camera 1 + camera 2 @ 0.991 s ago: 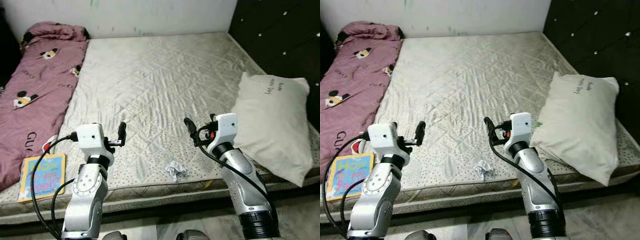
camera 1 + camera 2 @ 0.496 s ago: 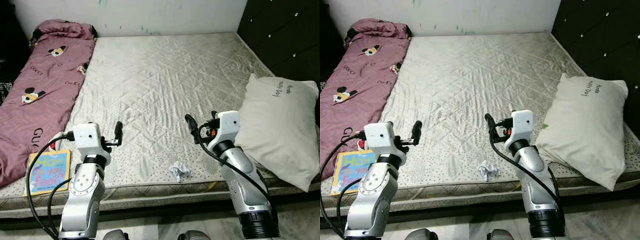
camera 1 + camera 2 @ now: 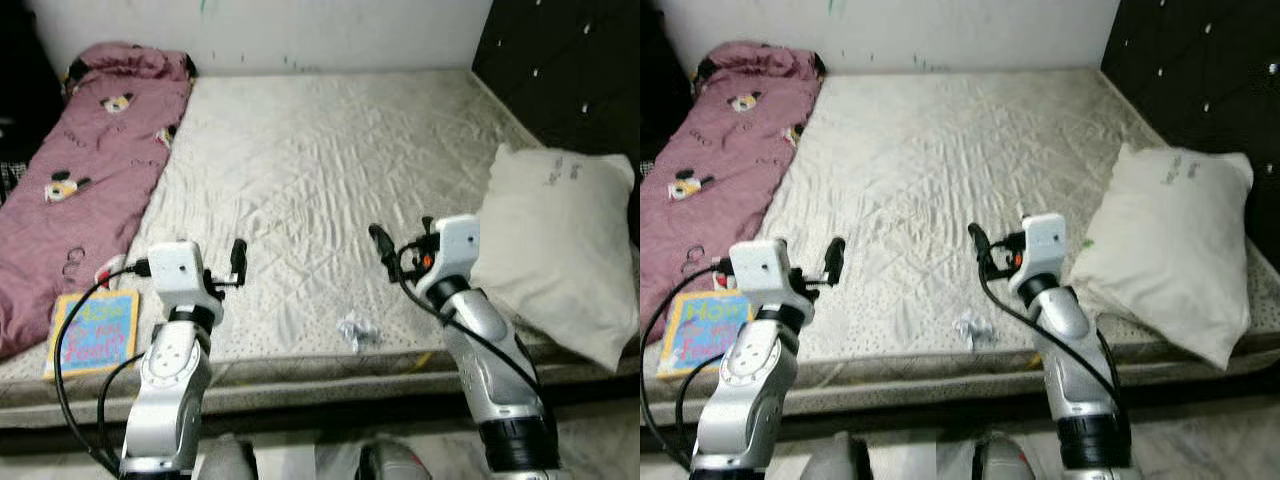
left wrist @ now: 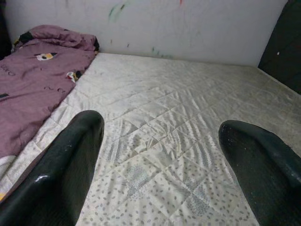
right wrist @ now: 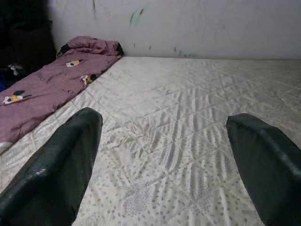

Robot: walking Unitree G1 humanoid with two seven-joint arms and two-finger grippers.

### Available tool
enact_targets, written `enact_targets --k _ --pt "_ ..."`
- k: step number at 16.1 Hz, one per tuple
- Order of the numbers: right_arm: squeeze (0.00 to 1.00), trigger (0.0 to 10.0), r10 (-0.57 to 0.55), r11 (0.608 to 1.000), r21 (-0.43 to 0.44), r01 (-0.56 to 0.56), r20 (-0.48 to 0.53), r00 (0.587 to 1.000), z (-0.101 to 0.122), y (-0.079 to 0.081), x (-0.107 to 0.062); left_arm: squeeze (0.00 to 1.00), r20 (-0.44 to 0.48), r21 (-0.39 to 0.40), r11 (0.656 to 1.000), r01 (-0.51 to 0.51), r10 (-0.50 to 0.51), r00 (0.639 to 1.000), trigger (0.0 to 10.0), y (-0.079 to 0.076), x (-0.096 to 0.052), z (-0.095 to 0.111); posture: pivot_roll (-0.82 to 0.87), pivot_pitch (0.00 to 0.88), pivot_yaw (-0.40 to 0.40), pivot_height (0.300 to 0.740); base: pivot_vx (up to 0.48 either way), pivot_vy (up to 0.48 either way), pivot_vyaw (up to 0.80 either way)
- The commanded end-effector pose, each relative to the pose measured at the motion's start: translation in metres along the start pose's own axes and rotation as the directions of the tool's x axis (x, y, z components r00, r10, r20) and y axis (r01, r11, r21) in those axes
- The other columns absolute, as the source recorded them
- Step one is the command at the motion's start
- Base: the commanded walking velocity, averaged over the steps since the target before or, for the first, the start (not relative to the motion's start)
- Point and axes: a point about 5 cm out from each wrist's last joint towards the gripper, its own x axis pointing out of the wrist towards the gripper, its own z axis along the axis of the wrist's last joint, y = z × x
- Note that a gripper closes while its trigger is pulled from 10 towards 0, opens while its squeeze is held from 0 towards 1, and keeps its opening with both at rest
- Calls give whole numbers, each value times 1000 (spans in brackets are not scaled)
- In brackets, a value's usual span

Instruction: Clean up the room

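A small crumpled white paper [image 3: 355,330] lies on the grey quilted mattress [image 3: 320,170] near its front edge. A colourful children's book [image 3: 92,332] rests at the front left corner, beside a purple cartoon-print blanket [image 3: 90,170]. A white pillow [image 3: 560,250] lies on the right side. My left gripper [image 3: 238,262] hovers open over the front of the mattress, left of the paper. My right gripper [image 3: 382,248] hovers open just behind and right of the paper. In the wrist views both the left gripper [image 4: 160,125] and the right gripper [image 5: 164,117] have wide-apart fingers holding nothing.
A black tufted headboard [image 3: 570,70] rises on the right and a pale wall [image 3: 300,30] stands behind the bed. The mattress edge [image 3: 330,375] is close in front of me, with floor below. Dark items sit at the far left.
The whole picture has shifted a little and gone blurry, so the camera moved. Both arms keep the same pose and nothing on the bed has moved.
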Motion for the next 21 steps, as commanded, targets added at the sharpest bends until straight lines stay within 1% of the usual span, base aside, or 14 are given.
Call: enact_targets --k 1,4,6,7,13,16,19,21 --pt "0 10000 5 1000 6 -5 -5 1000 0 1 1 0 -9 8 1000 -17 17 1000 10000 3 0 -1 -75 24 12 614 0 0 0" --pt "0 10000 3 1000 2 -3 -9 1000 -1 0 2 0 1 -10 999 -41 41 999 10000 6 0 0 -76 21 9 614 0 0 0" --pt "0 10000 5 1000 -1 -5 -10 1000 -1 0 2 0 -8 -24 999 -49 49 999 10000 7 0 -1 -77 21 8 614 0 0 0" --pt "0 10000 8 1000 -2 -8 -13 1000 -1 0 2 0 -11 -31 999 -28 27 1000 10000 6 -1 -2 -77 18 6 614 0 0 0" --pt "0 10000 36 999 -23 -37 -12 999 -1 3 2 0 -16 -45 999 5 -6 1000 10000 4 -4 -3 -76 14 -3 614 0 0 0" --pt "0 10000 38 999 -21 -38 -14 999 -1 4 2 0 -14 -46 999 11 -11 1000 10000 3 -4 -3 -76 14 -3 614 278 0 0" --pt "0 10000 36 999 -12 -37 -14 999 -2 4 2 0 -16 -50 999 20 -21 1000 10000 4 -4 -3 -79 23 1 589 360 0 0" --pt "0 10000 33 999 -11 -33 -13 999 -2 3 2 0 -16 -50 998 23 -23 1000 10000 4 -4 -2 -78 29 2 589 382 0 0"
